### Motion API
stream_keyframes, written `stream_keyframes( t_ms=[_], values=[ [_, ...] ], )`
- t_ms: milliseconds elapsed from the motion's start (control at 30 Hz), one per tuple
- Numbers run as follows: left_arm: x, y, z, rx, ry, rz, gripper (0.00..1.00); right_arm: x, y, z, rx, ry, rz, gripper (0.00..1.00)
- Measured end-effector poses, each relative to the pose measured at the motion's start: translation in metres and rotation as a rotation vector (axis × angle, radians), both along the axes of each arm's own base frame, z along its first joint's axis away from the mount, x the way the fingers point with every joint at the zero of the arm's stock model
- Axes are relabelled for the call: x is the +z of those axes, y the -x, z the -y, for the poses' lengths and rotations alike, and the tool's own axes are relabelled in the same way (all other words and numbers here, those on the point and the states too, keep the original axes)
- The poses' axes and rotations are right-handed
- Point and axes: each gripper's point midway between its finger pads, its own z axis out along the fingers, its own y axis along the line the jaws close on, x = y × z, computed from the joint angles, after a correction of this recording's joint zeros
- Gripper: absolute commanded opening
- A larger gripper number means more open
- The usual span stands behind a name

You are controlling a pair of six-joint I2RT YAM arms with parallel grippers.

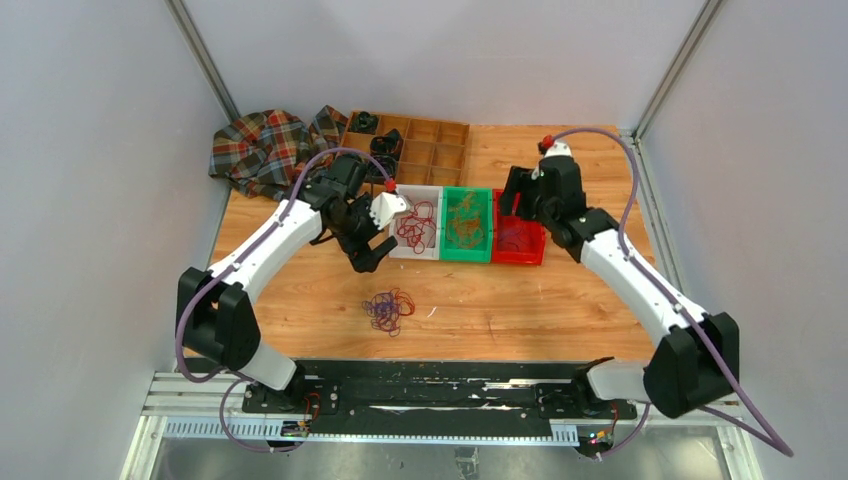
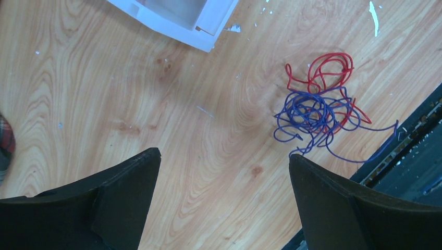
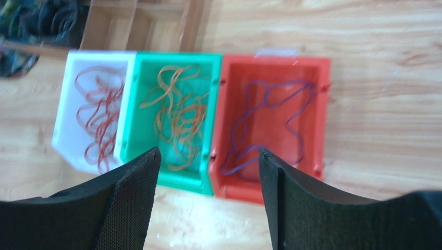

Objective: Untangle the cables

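Note:
A tangle of red and purple-blue cables (image 1: 389, 311) lies on the wooden table in front of the bins; it also shows in the left wrist view (image 2: 319, 107). My left gripper (image 1: 368, 257) is open and empty, above the table up and left of the tangle. My right gripper (image 1: 512, 202) is open and empty over the red bin (image 1: 536, 248). In the right wrist view, red cables (image 3: 99, 115) lie in the white bin (image 3: 63, 125), orange-tan cables (image 3: 180, 114) in the green bin (image 3: 134, 125), and a purple-blue cable (image 3: 271, 122) in the red bin (image 3: 319, 99).
A wooden compartment tray (image 1: 440, 142) holding black coiled rings stands behind the bins. A plaid cloth (image 1: 262, 145) lies at the back left. A black rail (image 1: 420, 385) runs along the near table edge. Grey walls close in both sides.

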Motion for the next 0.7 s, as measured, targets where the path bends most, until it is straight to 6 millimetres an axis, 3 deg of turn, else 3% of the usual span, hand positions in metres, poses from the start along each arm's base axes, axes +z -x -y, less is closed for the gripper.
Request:
stream_keyframes(
  t_ms=[200, 333, 533, 700],
  values=[
    [-0.027, 0.002, 0.007, -0.006, 0.034, -0.017, 0.94, -0.017, 0.061, -0.044, 0.172, 0.003, 0.015, 0.72],
    [-0.044, 0.015, 0.007, -0.058, 0.041, -0.054, 0.93, -0.036, 0.088, -0.051, 0.229, 0.002, 0.011, 0.72],
    [-0.072, 0.049, -0.008, -0.086, 0.007, -0.127, 0.87, -0.05, 0.113, -0.055, 0.268, 0.01, 0.034, 0.7],
    [-0.086, 0.062, -0.016, -0.079, -0.016, -0.152, 0.76, -0.051, 0.117, -0.063, 0.279, 0.016, 0.059, 0.64]
  ],
)
